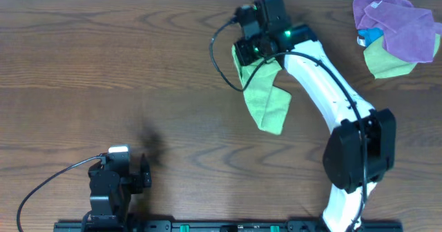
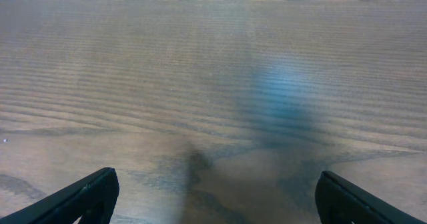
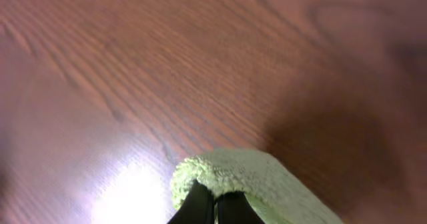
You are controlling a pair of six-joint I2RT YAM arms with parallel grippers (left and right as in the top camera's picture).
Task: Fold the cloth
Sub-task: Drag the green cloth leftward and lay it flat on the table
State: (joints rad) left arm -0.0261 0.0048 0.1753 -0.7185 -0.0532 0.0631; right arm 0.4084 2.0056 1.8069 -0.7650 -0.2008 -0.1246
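Right pincer (image 3: 215,203) is clamped on an edge of the cloth (image 1: 266,101), far centre of the counter (image 1: 103,73). Left pincer (image 2: 215,194) is spread wide, near left, above the counter.

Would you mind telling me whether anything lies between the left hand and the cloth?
Nothing visible does. Only table lies between the left hand and the cloth, which the right hand pinches at one edge. The purple pile sits well aside.
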